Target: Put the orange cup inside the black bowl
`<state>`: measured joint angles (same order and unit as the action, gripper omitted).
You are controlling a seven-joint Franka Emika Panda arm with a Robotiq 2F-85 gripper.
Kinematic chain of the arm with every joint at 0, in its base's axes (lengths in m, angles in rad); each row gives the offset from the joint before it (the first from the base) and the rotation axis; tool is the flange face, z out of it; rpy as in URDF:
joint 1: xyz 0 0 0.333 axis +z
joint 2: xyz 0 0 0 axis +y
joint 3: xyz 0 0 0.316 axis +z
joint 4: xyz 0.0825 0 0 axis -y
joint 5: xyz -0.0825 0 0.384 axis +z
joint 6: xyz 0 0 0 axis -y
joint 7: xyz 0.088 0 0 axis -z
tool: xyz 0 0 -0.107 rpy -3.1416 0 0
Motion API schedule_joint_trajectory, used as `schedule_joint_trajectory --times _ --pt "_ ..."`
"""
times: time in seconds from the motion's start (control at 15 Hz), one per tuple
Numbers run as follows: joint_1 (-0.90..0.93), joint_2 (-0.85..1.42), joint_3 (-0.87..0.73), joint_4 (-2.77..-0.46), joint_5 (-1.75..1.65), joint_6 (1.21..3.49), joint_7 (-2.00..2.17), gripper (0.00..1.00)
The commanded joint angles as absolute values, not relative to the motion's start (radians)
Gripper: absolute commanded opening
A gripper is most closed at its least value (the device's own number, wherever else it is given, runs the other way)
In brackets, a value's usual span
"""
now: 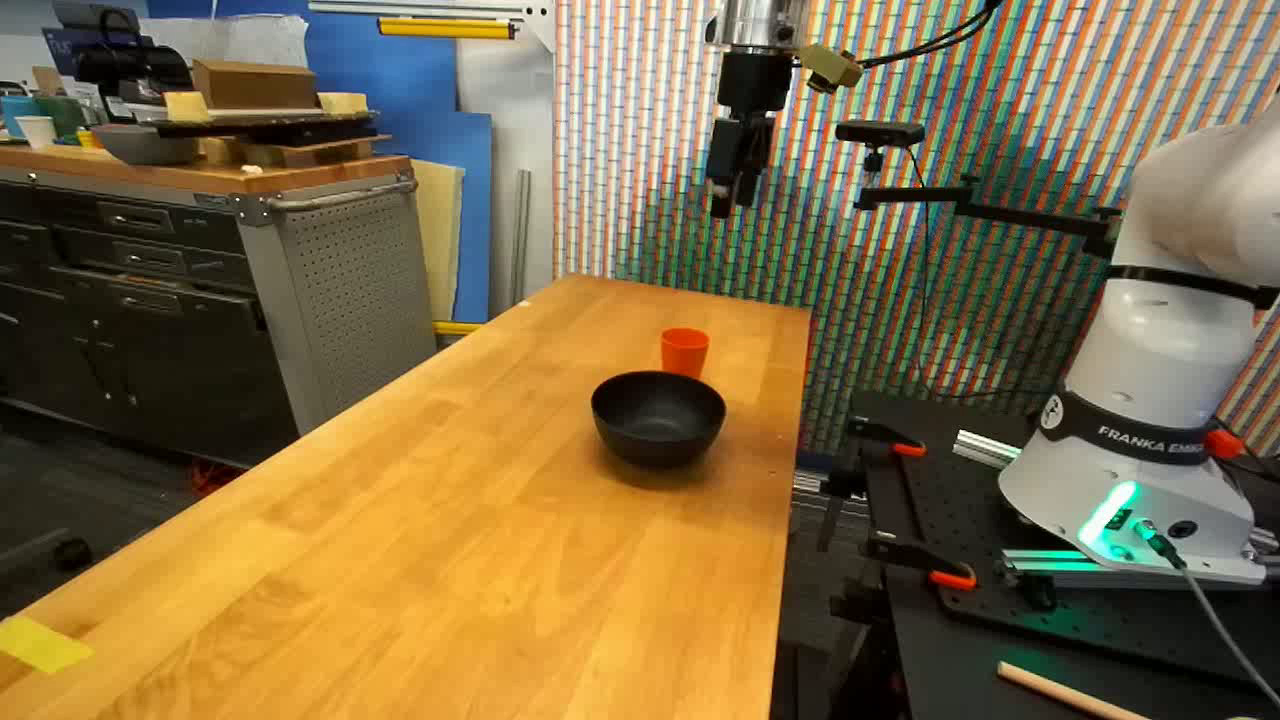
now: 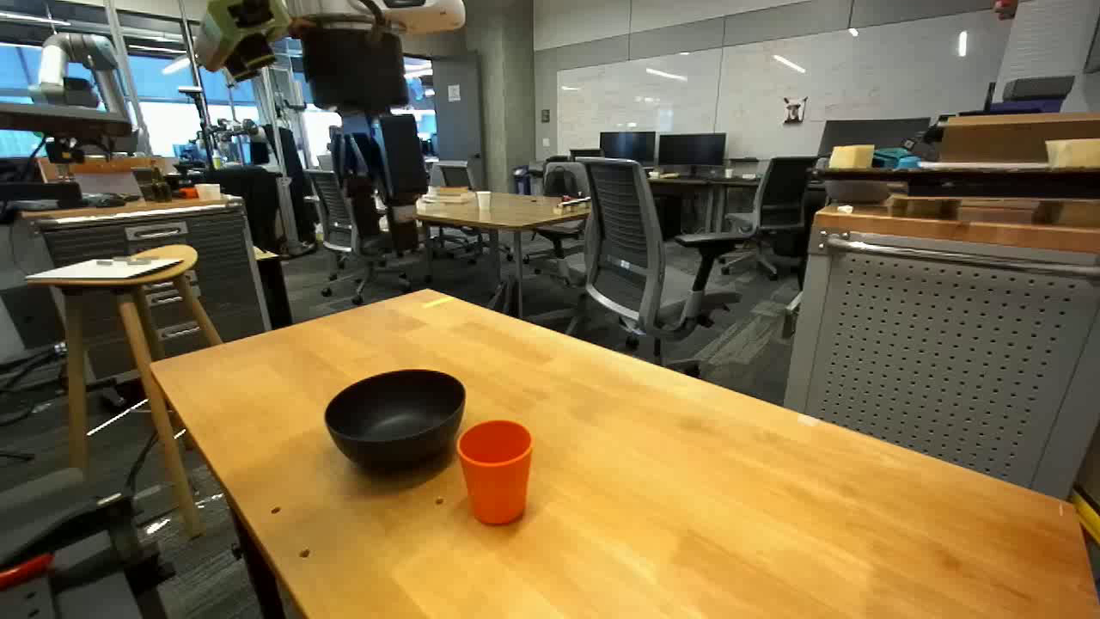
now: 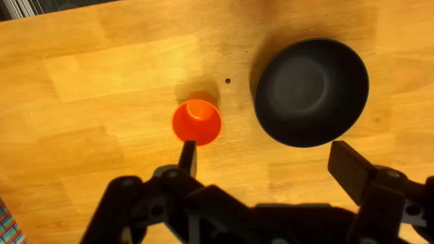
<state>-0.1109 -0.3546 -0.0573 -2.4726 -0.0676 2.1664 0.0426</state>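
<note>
The orange cup [image 1: 685, 352] stands upright on the wooden table, beside the black bowl [image 1: 658, 425]. The cup also shows in an exterior view [image 2: 496, 477] and in the wrist view [image 3: 198, 125]; its inside looks empty. The bowl stands upright and empty in an exterior view [image 2: 395, 425] and in the wrist view [image 3: 305, 91]. A gap of bare wood separates cup and bowl. My gripper [image 1: 733, 198] hangs high above the table, pointing down, apart from both. In the wrist view my gripper [image 3: 263, 152] is wide open with nothing between its fingers. It also shows in an exterior view [image 2: 384, 228].
The wooden table [image 1: 480, 520] has its edge on the robot's side close to the bowl. A yellow tape piece [image 1: 45, 643] lies at a table corner. A camera on a bracket [image 1: 880, 132] stands near the arm. A grey cabinet [image 2: 945, 344] stands beyond the table.
</note>
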Motion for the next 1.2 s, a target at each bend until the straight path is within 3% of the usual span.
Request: schedule_joint_trajectory --times 0.0,0.67,1.13 --pt "-0.107 -0.355 -0.061 -2.467 -0.069 2.164 0.043 1.0" --pt "-0.116 -0.347 -0.052 -2.461 -0.093 2.193 0.071 1.0" --pt "-0.125 0.002 -0.092 -2.343 -0.071 2.324 0.082 1.0"
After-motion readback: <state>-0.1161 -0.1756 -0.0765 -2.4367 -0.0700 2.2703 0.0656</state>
